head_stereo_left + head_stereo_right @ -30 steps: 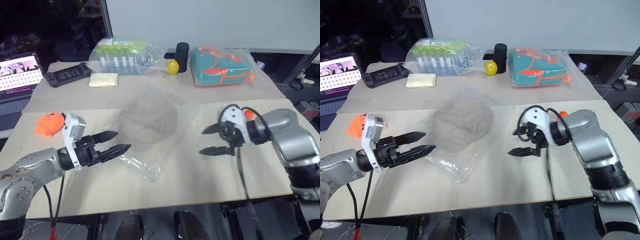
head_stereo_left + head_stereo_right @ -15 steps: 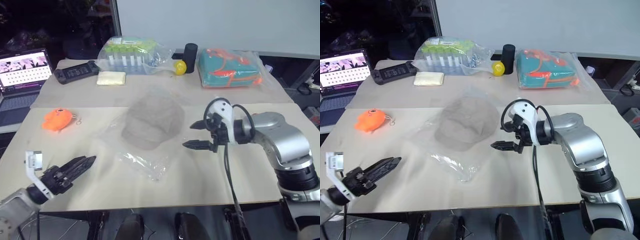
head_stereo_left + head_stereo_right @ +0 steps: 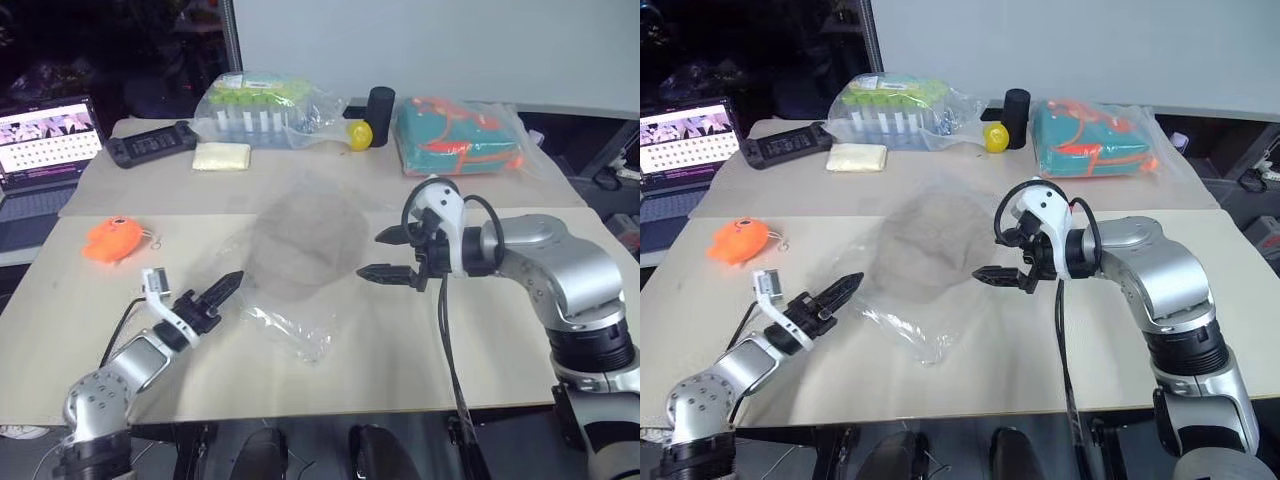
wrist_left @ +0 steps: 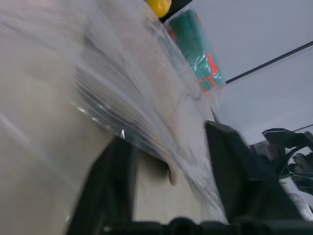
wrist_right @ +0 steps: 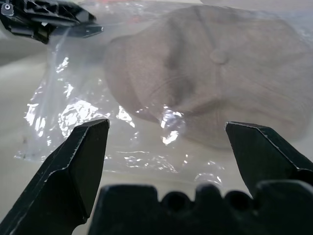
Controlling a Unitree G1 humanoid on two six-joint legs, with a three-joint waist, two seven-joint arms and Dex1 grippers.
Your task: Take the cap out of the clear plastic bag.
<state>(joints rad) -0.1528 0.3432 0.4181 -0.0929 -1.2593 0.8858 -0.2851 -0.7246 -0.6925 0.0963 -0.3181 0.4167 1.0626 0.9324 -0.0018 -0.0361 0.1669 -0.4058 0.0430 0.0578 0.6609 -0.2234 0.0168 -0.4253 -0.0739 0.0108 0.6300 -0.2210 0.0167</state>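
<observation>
The soft beige-tan fabric cap (image 3: 932,245) lay at the middle of the pale wooden counter (image 3: 1120,350), sealed inside the large crinkly clear plastic bag (image 3: 895,322). The cap sat crown up, with the button of its crown visible in the right wrist view. Its long axis seemed to run from the far right to the near left of the counter, the flatter brim end pointing toward the near left, though the plastic blurred the outline. A loose, wrinkled tail of the bag spread past the cap toward the near edge of the counter.

The right gripper (image 3: 998,257) hovered just beside the cap's right side, its jaws released and spread wide, pointing at the cap. The left gripper (image 3: 836,290) lay low over the counter at the bag's near-left edge, fingers aimed toward the cap. In the head views its jaws looked nearly together, while its wrist view showed a gap with plastic film across it; I could not tell whether they were clenched on the bag.

An orange soft toy (image 3: 740,241) rested well to the left.
</observation>
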